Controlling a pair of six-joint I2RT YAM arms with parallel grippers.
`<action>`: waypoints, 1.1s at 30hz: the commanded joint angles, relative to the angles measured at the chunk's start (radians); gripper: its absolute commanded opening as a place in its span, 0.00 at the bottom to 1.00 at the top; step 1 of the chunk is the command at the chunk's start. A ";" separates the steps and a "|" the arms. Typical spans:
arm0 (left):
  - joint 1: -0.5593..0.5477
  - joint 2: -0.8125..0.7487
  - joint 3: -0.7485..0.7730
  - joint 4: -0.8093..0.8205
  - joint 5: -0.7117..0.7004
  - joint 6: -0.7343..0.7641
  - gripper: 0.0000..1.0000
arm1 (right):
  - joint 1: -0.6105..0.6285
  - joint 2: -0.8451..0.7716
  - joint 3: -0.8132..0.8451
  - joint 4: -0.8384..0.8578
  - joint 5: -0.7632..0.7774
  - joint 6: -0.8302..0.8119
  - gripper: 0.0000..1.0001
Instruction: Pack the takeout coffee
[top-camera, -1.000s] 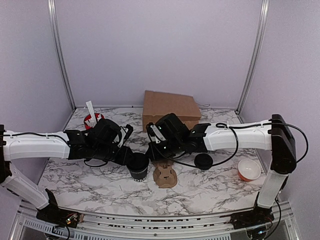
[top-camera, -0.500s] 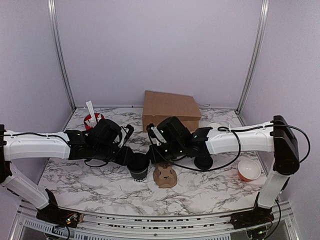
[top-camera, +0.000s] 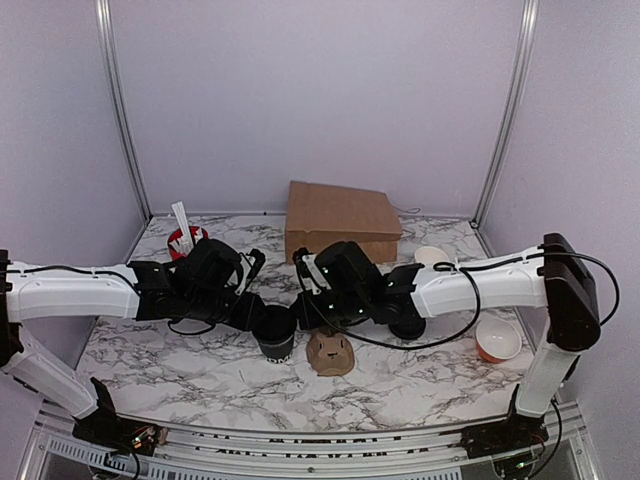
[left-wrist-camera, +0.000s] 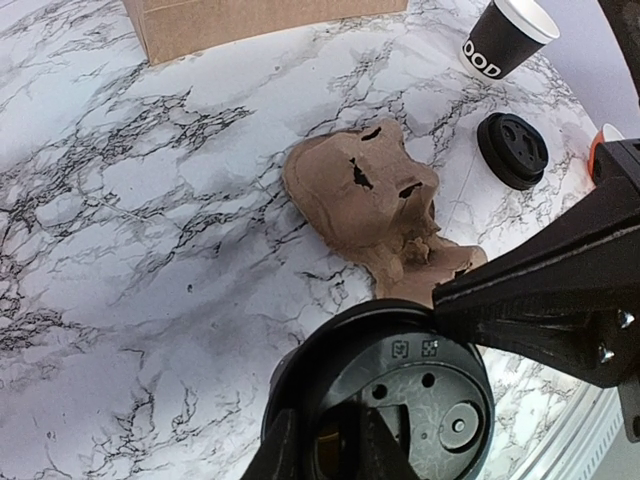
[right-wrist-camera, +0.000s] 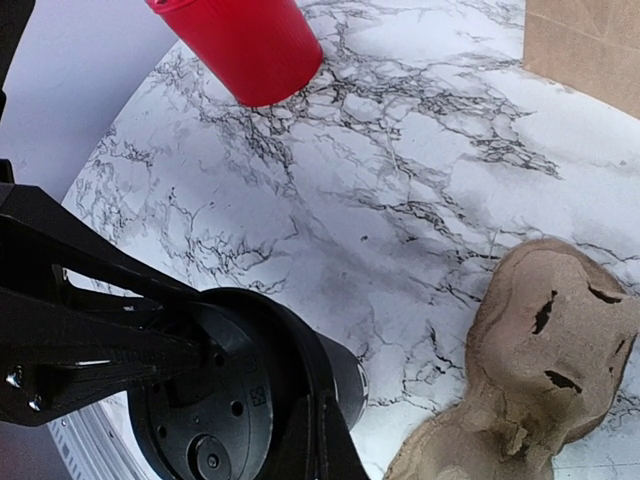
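I find the takeout coffee (top-camera: 276, 335) standing upright just to the left of the pulp carrier (top-camera: 330, 352), close beside it but apparently not in it. The right gripper (right-wrist-camera: 322, 435) has its fingers pressed together on nothing, tips at the edge of the fitted lid (left-wrist-camera: 425, 395). The left gripper (left-wrist-camera: 328, 442) sits narrowly parted over the near side of that lid, and I cannot tell whether it pinches anything. I judge the cup light, with a thin paper wall that crushes easily and a lid liable to pop off, so I would hold it around the mid-body, squarely and with a modest squeeze.
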 joint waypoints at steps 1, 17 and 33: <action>-0.009 0.048 -0.046 -0.059 0.015 -0.009 0.20 | 0.089 0.174 -0.110 -0.313 -0.117 -0.006 0.00; -0.010 0.030 -0.043 -0.060 0.013 0.008 0.20 | 0.030 0.042 0.093 -0.326 0.010 0.041 0.13; -0.010 0.037 -0.014 -0.083 0.005 0.020 0.20 | -0.078 -0.144 0.040 -0.031 -0.060 0.062 0.09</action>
